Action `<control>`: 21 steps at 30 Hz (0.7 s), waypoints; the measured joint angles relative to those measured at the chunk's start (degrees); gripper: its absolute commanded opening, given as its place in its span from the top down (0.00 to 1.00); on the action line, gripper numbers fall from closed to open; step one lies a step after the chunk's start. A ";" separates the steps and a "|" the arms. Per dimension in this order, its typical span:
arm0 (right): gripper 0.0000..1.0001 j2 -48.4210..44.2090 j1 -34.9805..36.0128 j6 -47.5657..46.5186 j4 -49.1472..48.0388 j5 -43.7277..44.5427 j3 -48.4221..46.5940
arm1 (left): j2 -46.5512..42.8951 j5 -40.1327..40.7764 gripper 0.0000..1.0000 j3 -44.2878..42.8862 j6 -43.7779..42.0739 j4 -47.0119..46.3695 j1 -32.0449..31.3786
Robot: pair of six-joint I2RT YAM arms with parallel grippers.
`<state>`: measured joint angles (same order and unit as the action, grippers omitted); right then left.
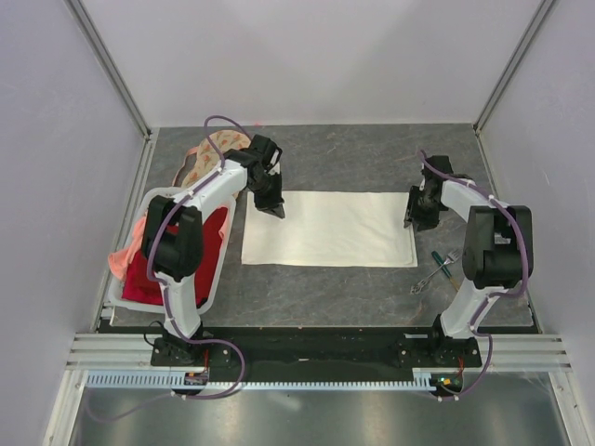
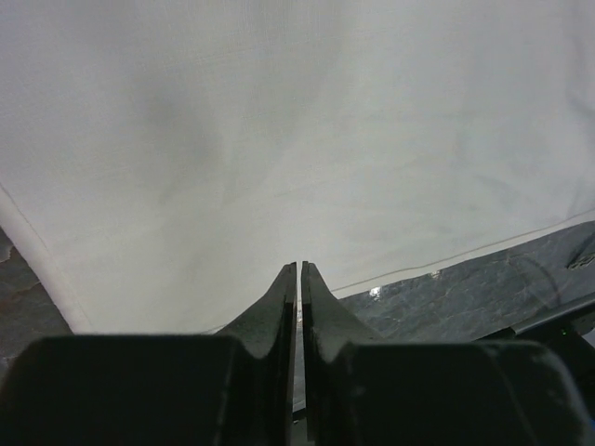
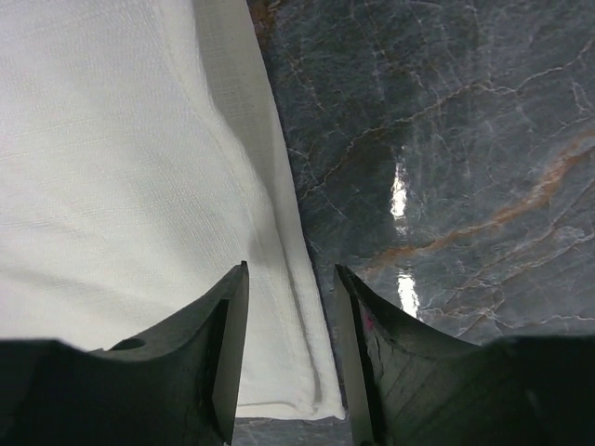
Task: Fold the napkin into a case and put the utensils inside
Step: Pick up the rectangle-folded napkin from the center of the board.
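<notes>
Jaws nearly shut, empty on left gripper (image 2: 298, 268); right gripper (image 3: 290, 279) part-open astride napkin (image 1: 327, 229) edge (looks thin, limp): pinch corners.

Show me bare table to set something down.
Free: the far strip of dark marble table beyond the cream-white cloth napkin, and the near strip between the white plastic basket and the silver metal utensils. Crowded: the left side around that basket.

Pale lilac walls (image 1: 56, 139) enclose a dark marble tabletop (image 1: 353, 153).
</notes>
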<state>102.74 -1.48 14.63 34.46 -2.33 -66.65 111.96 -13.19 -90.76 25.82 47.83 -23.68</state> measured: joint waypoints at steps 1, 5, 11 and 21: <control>0.54 0.28 0.22 -0.07 -0.17 0.07 0.00 | 0.00 -0.31 0.90 0.28 0.15 -0.02 -0.20; 0.59 1.03 1.42 -0.07 -0.35 2.05 0.02 | 0.00 -0.76 0.90 1.51 0.52 0.04 -0.61; 0.81 1.53 2.89 0.20 -1.70 4.98 0.76 | 0.00 -0.98 0.91 1.60 0.81 -0.02 -0.72; 1.00 0.57 2.99 0.44 -2.89 5.01 1.53 | 2.16 -4.17 0.92 2.14 1.73 -2.23 -0.96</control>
<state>103.31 1.52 15.07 31.57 2.68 -65.12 114.13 -17.37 -88.62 27.55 45.60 -24.64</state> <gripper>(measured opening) 0.011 0.087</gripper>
